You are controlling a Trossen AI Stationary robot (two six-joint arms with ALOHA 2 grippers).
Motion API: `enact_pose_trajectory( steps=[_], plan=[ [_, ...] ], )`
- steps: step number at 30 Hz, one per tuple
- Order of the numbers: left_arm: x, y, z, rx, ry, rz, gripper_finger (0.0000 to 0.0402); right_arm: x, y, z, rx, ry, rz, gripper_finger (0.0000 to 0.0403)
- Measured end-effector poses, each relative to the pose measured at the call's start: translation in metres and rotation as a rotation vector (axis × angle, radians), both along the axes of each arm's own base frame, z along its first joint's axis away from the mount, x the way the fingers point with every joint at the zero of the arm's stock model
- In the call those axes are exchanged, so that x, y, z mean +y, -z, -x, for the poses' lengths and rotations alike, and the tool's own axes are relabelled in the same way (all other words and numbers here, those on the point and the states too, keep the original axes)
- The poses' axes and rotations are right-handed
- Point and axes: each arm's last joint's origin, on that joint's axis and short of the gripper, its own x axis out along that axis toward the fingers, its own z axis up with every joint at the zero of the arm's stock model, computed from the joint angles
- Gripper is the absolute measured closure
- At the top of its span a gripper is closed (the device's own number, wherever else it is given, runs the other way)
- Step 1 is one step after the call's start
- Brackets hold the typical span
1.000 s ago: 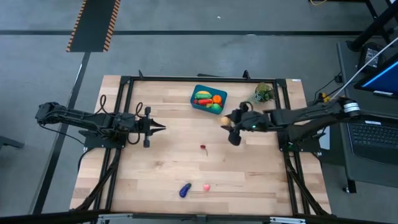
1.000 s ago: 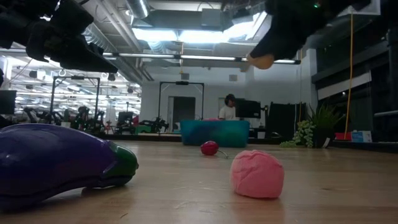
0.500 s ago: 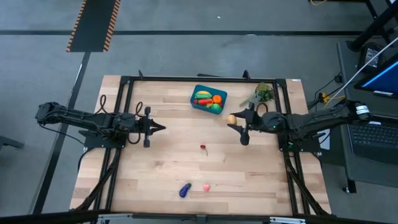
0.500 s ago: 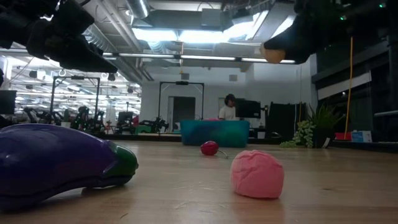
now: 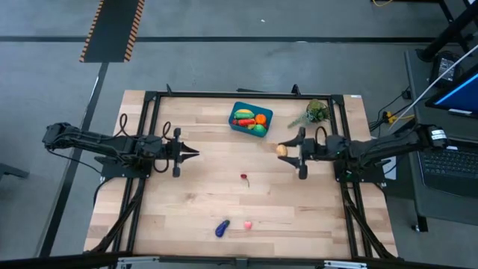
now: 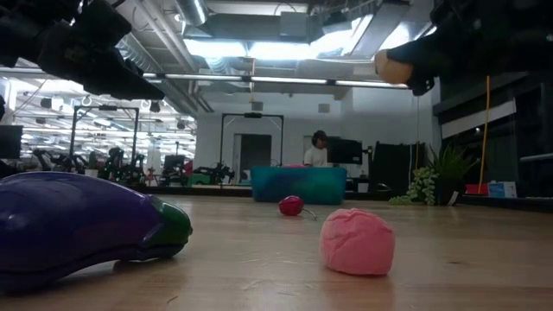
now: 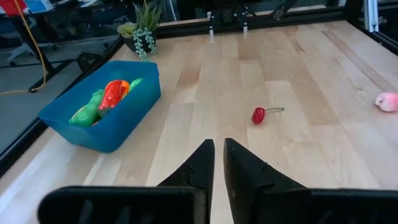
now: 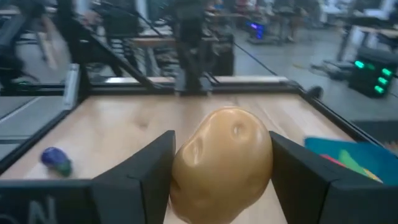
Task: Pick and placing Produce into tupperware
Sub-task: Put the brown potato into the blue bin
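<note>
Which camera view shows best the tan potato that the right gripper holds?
The right wrist view: the potato fills the middle, clamped between the right gripper's two fingers. The high view shows it only as a small tan dot, the low view as a partly hidden lump. The left wrist view misses it.

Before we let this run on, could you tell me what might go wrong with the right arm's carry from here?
1. The right gripper pinches the rounded tan potato in mid-air, beside the teal tub, not over it; a slip would drop it onto the table.
2. The tub already holds several pieces, so a dropped potato might bounce out or dislodge one.
</note>
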Motion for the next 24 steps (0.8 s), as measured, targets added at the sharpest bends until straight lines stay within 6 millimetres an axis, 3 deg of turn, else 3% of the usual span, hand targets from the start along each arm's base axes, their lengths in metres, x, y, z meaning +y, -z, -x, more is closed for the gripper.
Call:
enact_pose_trajectory(
  steps=[16,24],
  plan=[
    [0.000,-0.003,-0.001,-0.029,0.001,-0.005,0.0400,-0.023,-0.006,0.000,-0.082,-0.101,0.053,0.0177],
    [0.000,-0.004,-0.001,-0.041,0.001,-0.005,0.0385,-0.039,-0.003,-0.004,-0.092,-0.087,0.060,0.0177]
  ],
)
